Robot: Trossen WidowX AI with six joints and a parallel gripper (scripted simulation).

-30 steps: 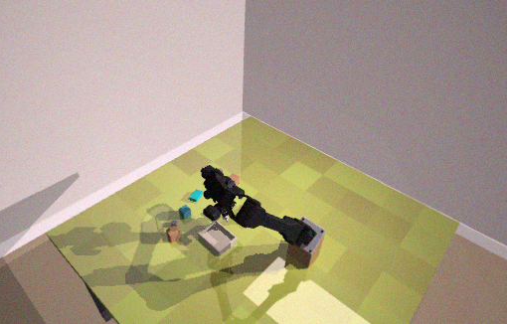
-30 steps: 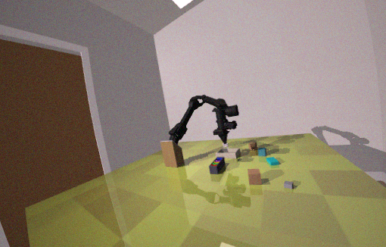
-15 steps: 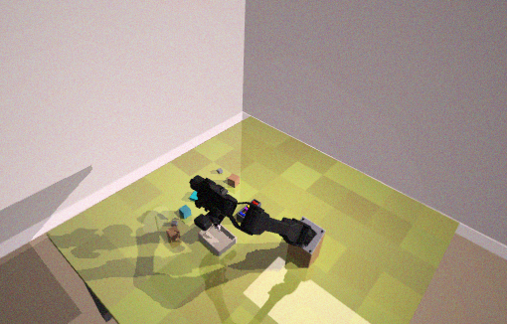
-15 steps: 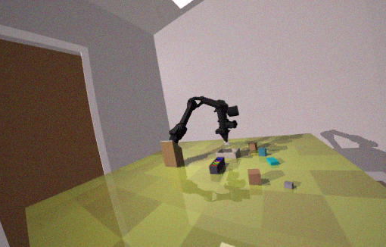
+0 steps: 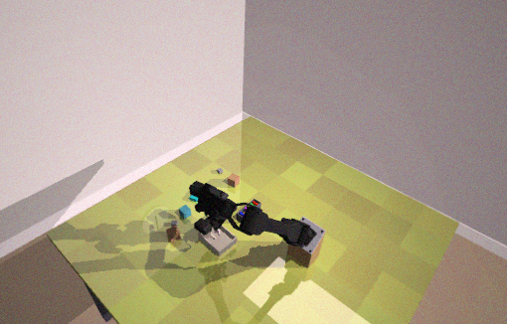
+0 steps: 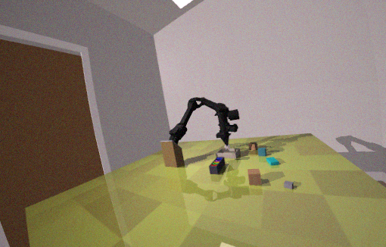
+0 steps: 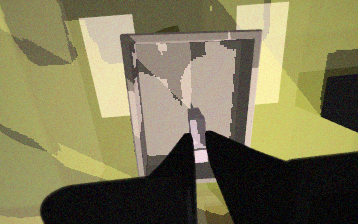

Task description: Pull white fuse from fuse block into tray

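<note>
My gripper [image 6: 226, 144] [image 7: 198, 138] points down and is shut on the white fuse [image 7: 200, 151], which hangs upright below the fingertips. In the wrist view the fuse is over the inside of the grey tray [image 5: 223, 252] [image 6: 231, 155] [image 7: 190, 36], about centred side to side and towards the near wall. In the exterior view the fingertips are a little above the tray; the gap below the fuse is hard to judge. The dark fuse block [image 6: 213, 170] [image 7: 341, 105] stands apart from the tray, with coloured fuses in it; only its end shows in the wrist view.
A blue block [image 5: 185, 212] [image 6: 262, 151] and a brown object [image 5: 173, 234] [image 6: 253, 146] stand beyond the tray. A flat cyan piece [image 6: 272, 161], a reddish-brown cube [image 5: 234, 180] [image 6: 254, 177] and a small grey piece [image 5: 220, 171] [image 6: 288, 185] lie farther off.
</note>
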